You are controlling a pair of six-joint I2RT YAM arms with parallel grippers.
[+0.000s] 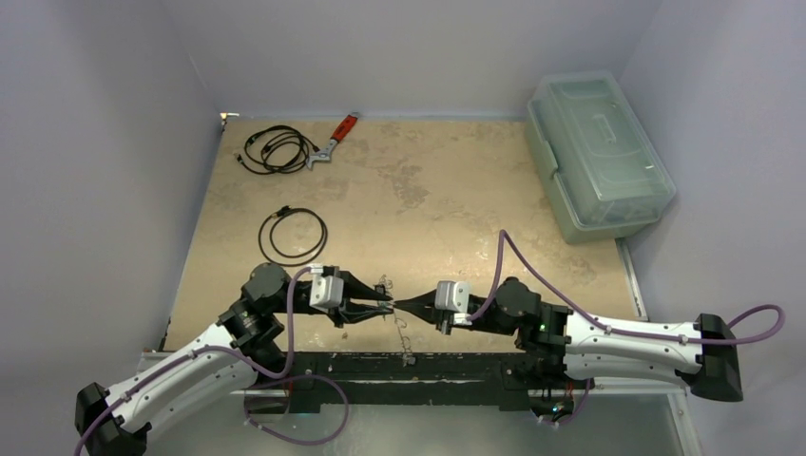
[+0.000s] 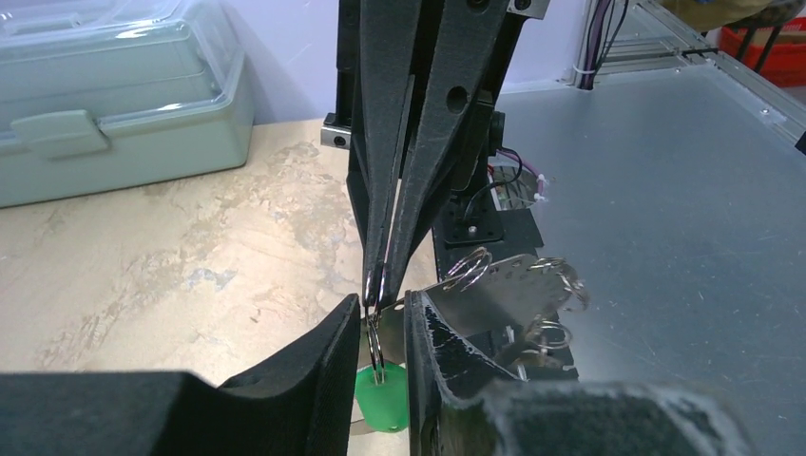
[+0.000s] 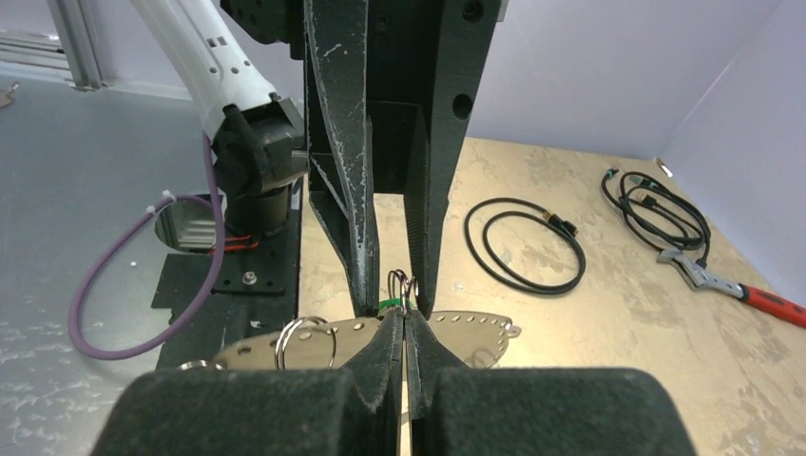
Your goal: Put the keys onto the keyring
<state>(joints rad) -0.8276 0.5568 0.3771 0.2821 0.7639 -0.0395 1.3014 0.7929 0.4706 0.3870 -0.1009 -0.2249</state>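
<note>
Two grippers tip to tip over the table's [image 1: 428, 190] near edge; one keyring [image 2: 494, 290], one green-tagged key [image 2: 382, 404], two black cable coils [image 1: 276, 152], one red-handled wrench [image 1: 337, 133], one lidded box [image 1: 599, 157]. Right gripper [image 3: 406, 318]: fingers [image 3: 385, 361] pinched shut on the key's wire ring [image 2: 376, 344]. Left gripper [image 2: 382, 309]: fingers [image 2: 314, 380] parted narrowly, straddling that ring without clamping it. Keyring a flat grey perforated metal strip carrying split rings, just beside both tips; green plastic tag hanging below.

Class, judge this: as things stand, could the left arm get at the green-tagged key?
Probably yes. The green-tagged key hangs inside the left pincer, whose jaws stand apart on either side, with nothing between. The right pincer, shut on the small ring above the tag, crowds that gap only from the opposite side.
</note>
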